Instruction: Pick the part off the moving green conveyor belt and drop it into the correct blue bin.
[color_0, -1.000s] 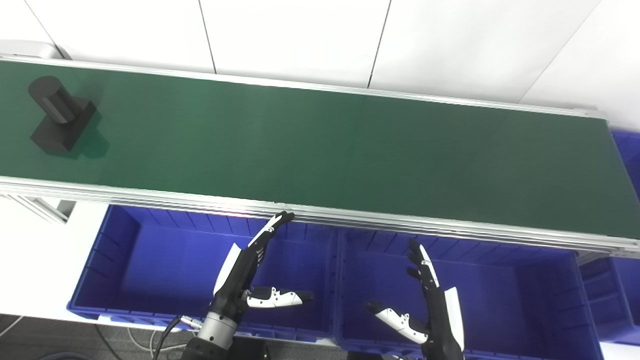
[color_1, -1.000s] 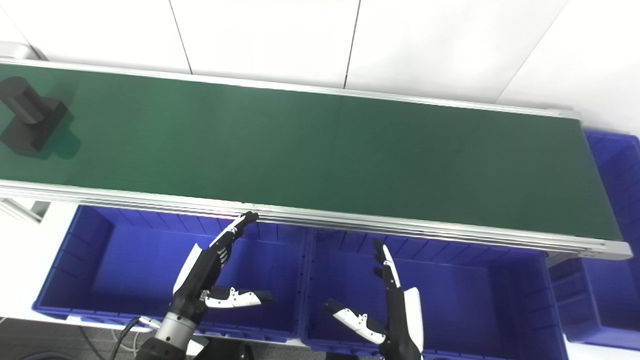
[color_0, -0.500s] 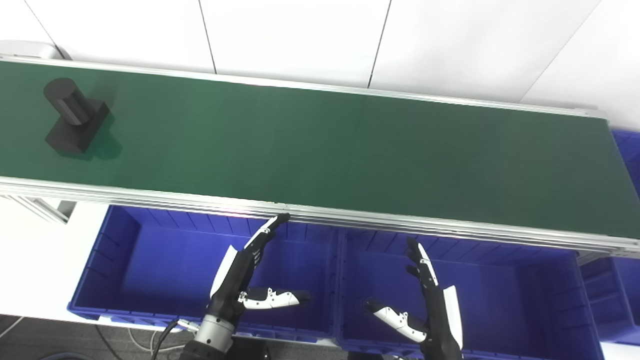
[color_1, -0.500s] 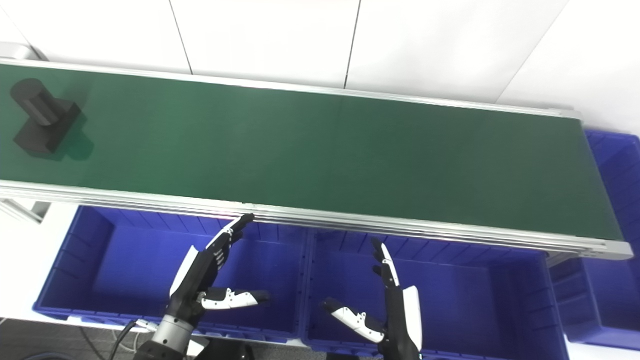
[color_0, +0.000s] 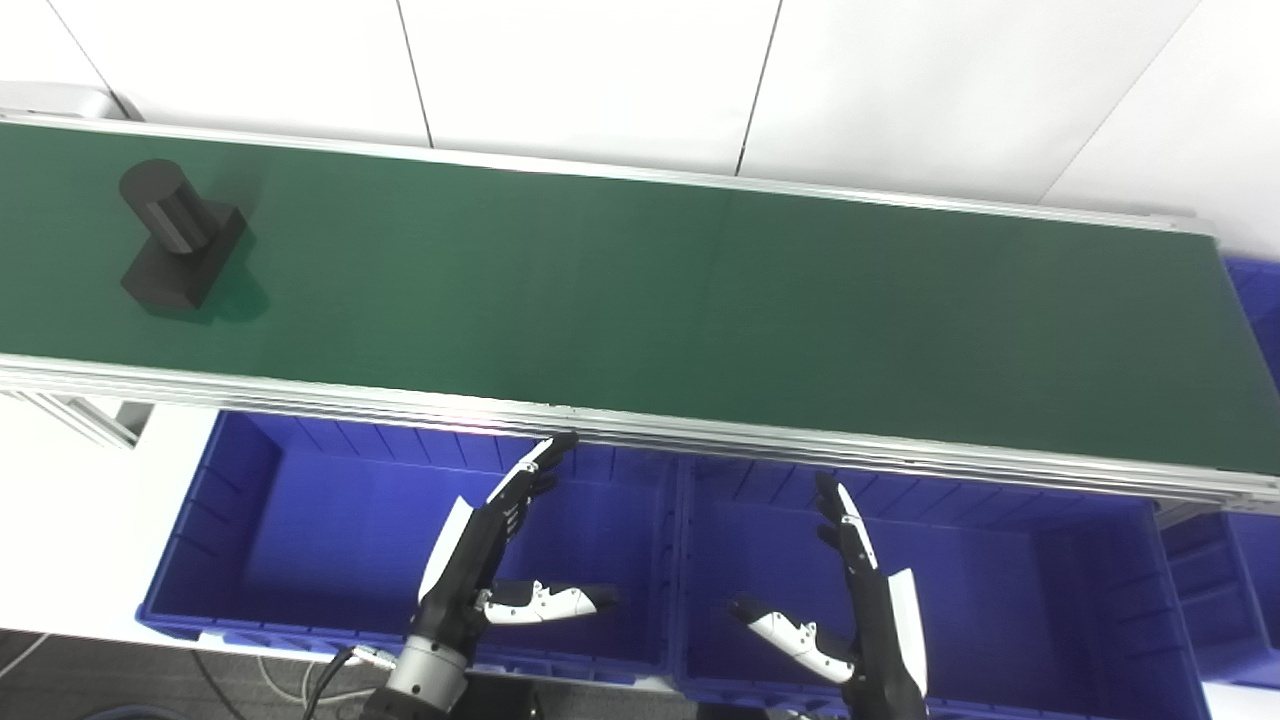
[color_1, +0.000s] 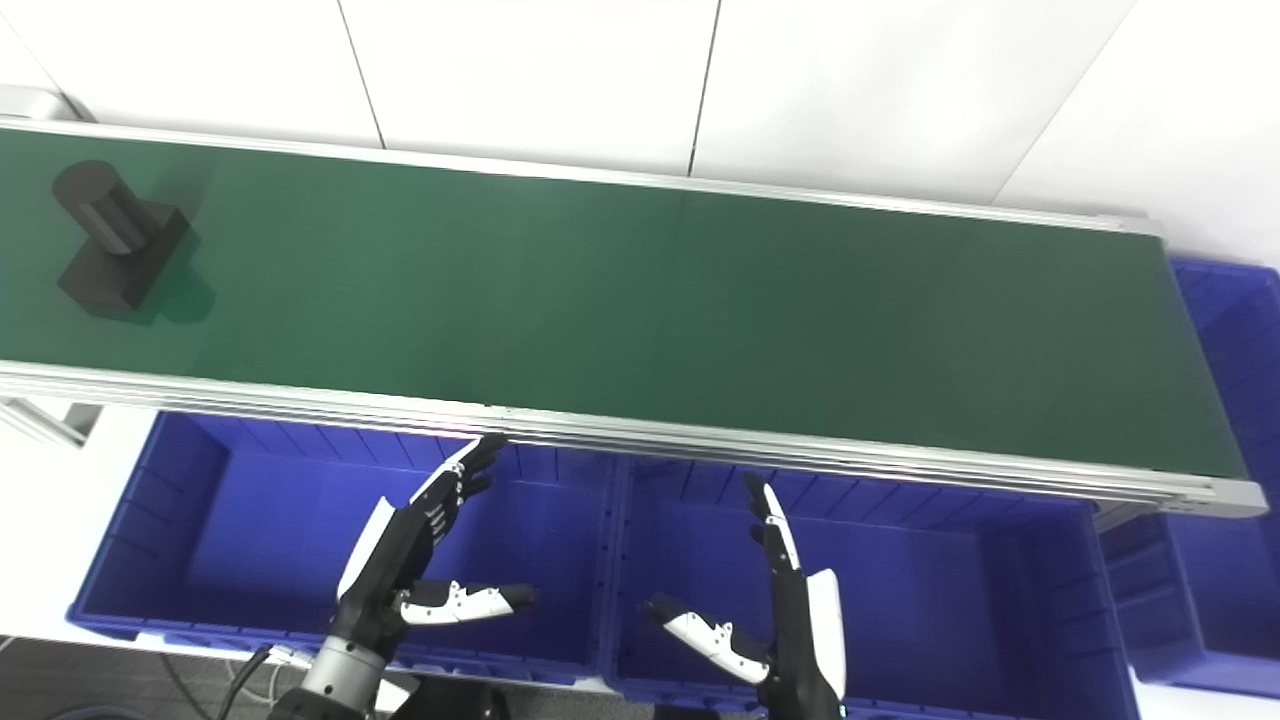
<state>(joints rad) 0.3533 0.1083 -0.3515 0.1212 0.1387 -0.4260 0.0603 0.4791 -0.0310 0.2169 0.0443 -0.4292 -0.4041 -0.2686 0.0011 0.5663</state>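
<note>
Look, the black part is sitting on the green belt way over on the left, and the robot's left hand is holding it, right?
Not quite. The black part does sit far left on the green belt, but the left eye view shows the left hand open and empty, over a blue bin.

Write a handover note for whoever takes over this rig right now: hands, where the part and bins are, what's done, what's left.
Left hand: open, holding nothing, above the left blue bin.
Right hand: open, holding nothing, above the middle blue bin.
The black part, a cylinder on a block base, stands on the far left of the green conveyor belt, out of reach of both hands for now.
A third blue bin sits at the right end.
Done: nothing; both near bins look bare.
Left: grasp the part as it arrives, then drop it in the correct bin.
</note>
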